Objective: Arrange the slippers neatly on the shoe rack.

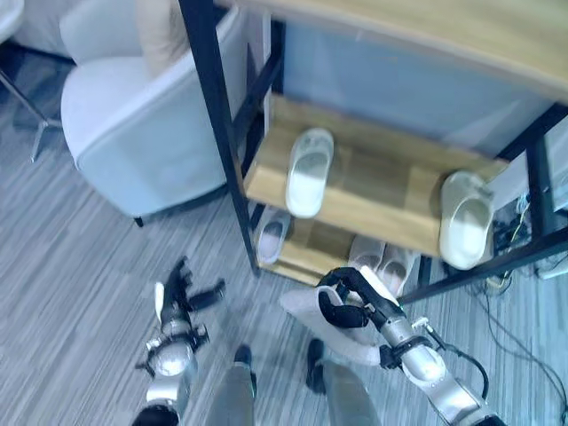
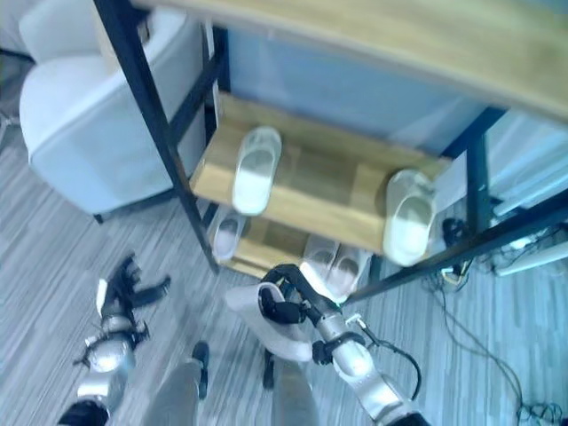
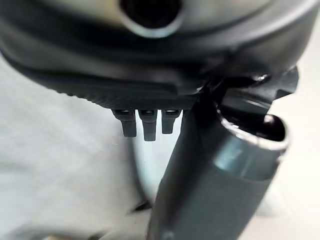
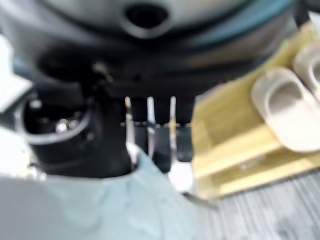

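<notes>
Right hand before shoe rack, fingers curled round pale slipper, held well above grey floor. Left hand at near left, fingers relaxed, holding nothing. Two slippers on middle shelf, well apart. Armchair far left.

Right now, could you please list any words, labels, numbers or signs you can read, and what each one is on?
None can be read: no print shows on the slippers, the rack, the armchair, or the slipper in the right hand.
</notes>
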Controlling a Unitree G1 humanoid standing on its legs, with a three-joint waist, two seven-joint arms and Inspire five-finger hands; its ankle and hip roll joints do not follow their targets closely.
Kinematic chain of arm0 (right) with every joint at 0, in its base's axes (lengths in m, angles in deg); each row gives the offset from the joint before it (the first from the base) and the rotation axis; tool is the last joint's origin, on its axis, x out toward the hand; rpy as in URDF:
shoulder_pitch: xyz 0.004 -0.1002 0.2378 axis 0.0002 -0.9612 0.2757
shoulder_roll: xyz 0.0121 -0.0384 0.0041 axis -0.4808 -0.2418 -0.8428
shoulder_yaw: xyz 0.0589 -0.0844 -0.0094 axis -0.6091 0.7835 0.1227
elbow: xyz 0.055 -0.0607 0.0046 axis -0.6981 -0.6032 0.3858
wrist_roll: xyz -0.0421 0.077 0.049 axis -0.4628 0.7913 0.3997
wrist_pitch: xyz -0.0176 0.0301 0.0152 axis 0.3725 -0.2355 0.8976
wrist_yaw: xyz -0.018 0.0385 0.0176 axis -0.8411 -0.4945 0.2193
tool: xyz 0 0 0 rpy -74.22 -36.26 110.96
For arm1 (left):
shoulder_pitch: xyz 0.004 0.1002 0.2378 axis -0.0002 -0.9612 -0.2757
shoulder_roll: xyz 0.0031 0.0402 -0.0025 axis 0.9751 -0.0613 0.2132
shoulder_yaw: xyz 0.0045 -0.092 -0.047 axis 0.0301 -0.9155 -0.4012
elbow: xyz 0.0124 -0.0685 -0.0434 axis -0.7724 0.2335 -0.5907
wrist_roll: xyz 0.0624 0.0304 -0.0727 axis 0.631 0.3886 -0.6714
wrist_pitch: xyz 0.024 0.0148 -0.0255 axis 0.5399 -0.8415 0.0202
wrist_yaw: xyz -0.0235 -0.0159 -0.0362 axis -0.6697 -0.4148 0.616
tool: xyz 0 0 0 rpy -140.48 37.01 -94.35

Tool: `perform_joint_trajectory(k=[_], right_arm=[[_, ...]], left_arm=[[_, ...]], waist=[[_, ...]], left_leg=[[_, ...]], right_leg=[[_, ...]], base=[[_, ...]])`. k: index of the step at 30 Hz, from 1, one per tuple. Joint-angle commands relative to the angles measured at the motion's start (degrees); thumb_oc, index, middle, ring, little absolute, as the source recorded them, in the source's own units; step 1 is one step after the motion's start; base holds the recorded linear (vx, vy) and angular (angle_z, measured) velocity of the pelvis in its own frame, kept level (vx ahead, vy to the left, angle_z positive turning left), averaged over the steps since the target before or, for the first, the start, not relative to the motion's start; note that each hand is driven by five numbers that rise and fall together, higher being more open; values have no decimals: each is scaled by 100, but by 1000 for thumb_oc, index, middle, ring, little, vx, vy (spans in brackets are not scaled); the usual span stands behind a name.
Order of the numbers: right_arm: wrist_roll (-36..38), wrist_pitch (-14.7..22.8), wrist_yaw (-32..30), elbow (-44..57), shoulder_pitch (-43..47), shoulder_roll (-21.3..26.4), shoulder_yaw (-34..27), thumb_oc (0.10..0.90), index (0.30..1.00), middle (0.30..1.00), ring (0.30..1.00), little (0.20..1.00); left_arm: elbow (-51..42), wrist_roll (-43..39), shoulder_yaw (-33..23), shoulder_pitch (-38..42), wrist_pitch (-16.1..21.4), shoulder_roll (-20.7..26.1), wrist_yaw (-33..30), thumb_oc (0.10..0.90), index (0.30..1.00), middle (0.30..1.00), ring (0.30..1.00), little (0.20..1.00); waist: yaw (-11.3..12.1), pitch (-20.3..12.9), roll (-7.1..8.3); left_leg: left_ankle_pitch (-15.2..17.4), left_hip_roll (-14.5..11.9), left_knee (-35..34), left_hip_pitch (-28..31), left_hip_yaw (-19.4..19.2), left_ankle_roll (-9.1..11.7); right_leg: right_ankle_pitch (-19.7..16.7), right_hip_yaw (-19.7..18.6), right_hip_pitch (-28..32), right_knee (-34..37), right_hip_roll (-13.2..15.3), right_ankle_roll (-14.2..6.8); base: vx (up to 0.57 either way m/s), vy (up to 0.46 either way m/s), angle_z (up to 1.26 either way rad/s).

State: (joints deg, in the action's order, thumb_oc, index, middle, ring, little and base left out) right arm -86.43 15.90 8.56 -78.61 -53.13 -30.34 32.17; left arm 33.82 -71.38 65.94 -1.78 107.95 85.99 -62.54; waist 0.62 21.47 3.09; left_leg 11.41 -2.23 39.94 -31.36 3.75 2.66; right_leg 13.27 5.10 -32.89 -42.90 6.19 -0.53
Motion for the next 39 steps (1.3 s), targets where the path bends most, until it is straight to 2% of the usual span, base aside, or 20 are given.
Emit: perform_joint_trajectory(k=[1,2,4,5,6,7,8,9,12,13,14,15,16,19,20,21,26,30,34,39], right_arm=[[-131,419,-683,461,957,-29,-109,400,300,300,300,300],[-180,385,-842,356,1253,-39,-112,400,300,300,300,300],[-195,296,-1188,80,1821,-113,-148,400,300,300,300,300],[-352,198,-1573,-218,2492,-119,-119,400,300,300,300,300],[-356,208,-1597,-262,2551,-129,-93,400,300,300,300,300],[-470,146,-1806,-408,2907,-70,-69,400,300,300,300,300],[-425,-46,-2180,-1098,3895,140,20,400,300,300,300,300],[-411,-30,-2194,-1148,3956,139,41,400,300,300,300,300],[10,-98,-2402,-1765,4774,309,186,400,300,300,300,300],[52,-190,-2517,-2109,5296,533,321,400,300,300,300,300],[56,-184,-2520,-2128,5328,534,335,400,300,300,300,300],[25,-206,-2542,-2156,5418,596,416,400,300,300,300,300],[-34,-254,-2676,-2509,5710,809,492,400,300,300,300,300],[37,-250,-2766,-2733,5975,963,563,400,300,300,300,300],[247,-198,-2780,-2943,6218,1100,656,400,300,300,300,300],[257,-190,-2780,-2957,6235,1102,668,400,300,300,300,300],[589,-75,-2829,-3127,6624,1579,844,400,300,300,300,300],[909,86,-2904,-3142,6598,1890,827,400,300,300,300,300],[1157,202,-2907,-3411,6900,2153,1190,400,300,300,300,300],[1239,290,-2932,-3536,6999,2312,1501,400,300,300,300,300]], left_arm=[[-336,209,-184,142,684,231,-796,800,900,900,900,900],[-429,253,-269,230,673,245,-1007,800,900,900,900,900],[-477,262,-425,277,700,281,-1324,800,900,900,900,900],[-239,257,-529,411,709,340,-1664,800,900,900,900,900],[-221,264,-543,443,714,341,-1676,800,900,900,900,900],[-163,220,-598,510,705,401,-1834,800,900,900,900,900],[110,-4,-709,716,705,625,-2126,800,900,900,900,900],[130,-14,-718,751,711,630,-2123,800,900,900,900,900],[245,-234,-791,943,689,832,-2304,800,900,900,900,900],[292,-377,-853,1045,738,932,-2449,800,900,900,900,900],[297,-378,-861,1062,739,930,-2449,800,900,900,900,900],[246,-345,-883,1041,709,944,-2473,800,900,900,900,900],[229,-283,-850,1104,699,1035,-2594,800,900,900,900,900],[127,-168,-843,1086,701,1099,-2701,800,900,900,900,900],[13,18,-860,1032,666,1172,-2814,800,900,900,900,900],[4,28,-865,1031,661,1164,-2823,800,900,900,900,900],[-349,455,-796,768,624,1265,-3016,800,900,900,900,900],[-558,692,-683,382,588,1265,-3095,800,900,900,900,900],[-529,776,-571,109,620,1368,-3091,800,900,900,900,900],[-339,668,-454,67,663,1410,-2976,800,900,900,900,900]], waist=[[-5,-346,-67],[18,-460,-85],[101,-534,-149],[173,-546,-195],[165,-595,-198],[204,-577,-219],[312,-493,-295],[307,-497,-301],[411,-283,-358],[460,-117,-345],[453,-114,-349],[462,-47,-347],[500,113,-372],[533,226,-389],[575,346,-396],[573,350,-395],[645,805,-362],[743,832,-292],[919,832,-177],[1030,832,-93]], left_leg=[[923,-43,1046,-634,-200,-229],[1081,-79,1497,-1176,-206,-240],[1283,-148,2125,-1836,-124,-319],[1504,-201,2832,-2509,-50,-386],[1556,-210,2942,-2647,-41,-385],[1692,-218,3371,-3008,17,-424],[2035,-211,4519,-3820,165,-535],[2079,-211,4605,-3897,175,-533],[2412,-159,5706,-4485,261,-612],[2718,-78,6511,-4861,363,-602],[2732,-72,6555,-4904,367,-601],[2802,-69,6764,-4970,394,-603],[2988,13,7380,-5204,475,-573],[3171,78,7953,-5444,514,-558],[3337,117,8488,-5658,533,-529],[3356,117,8522,-5676,531,-527],[3556,113,9255,-5859,524,-474],[3643,103,9302,-5859,493,-476],[3672,82,9142,-5859,501,-488],[3749,85,9118,-5859,575,-515]], right_leg=[[960,-244,-452,-807,56,-19],[1133,-332,-978,-1221,9,38],[1305,-426,-1635,-1805,-34,125],[1485,-501,-2307,-2488,-67,185],[1529,-505,-2441,-2587,-75,184],[1642,-530,-2803,-2992,-78,219],[1950,-610,-3601,-4143,-85,317],[1992,-612,-3675,-4224,-86,315],[2259,-619,-4249,-5348,-96,373],[2536,-647,-4618,-6245,-72,359],[2553,-651,-4659,-6289,-68,359],[2635,-715,-4734,-6551,-71,385],[2785,-813,-4947,-7237,-56,344],[2888,-957,-5156,-7829,-52,316],[2980,-1095,-5370,-8374,-55,296],[2999,-1107,-5391,-8410,-57,290],[3099,-1308,-5578,-9130,44,261],[3078,-1323,-5606,-9130,114,297],[3012,-1276,-5677,-8965,103,334],[2941,-1245,-5666,-8815,94,312]], base=[[-123,-25,-22],[-94,-32,-29],[-137,-23,-30],[-87,-25,-20],[-75,-39,-23],[-28,-54,-16],[-27,-54,-7],[10,-45,8],[49,-19,9],[82,-21,10],[103,-28,14],[132,-28,18],[135,-28,16],[133,6,25],[99,1,5],[83,2,-2],[20,-15,6],[10,-1,3],[0,0,0],[7,22,-4]])
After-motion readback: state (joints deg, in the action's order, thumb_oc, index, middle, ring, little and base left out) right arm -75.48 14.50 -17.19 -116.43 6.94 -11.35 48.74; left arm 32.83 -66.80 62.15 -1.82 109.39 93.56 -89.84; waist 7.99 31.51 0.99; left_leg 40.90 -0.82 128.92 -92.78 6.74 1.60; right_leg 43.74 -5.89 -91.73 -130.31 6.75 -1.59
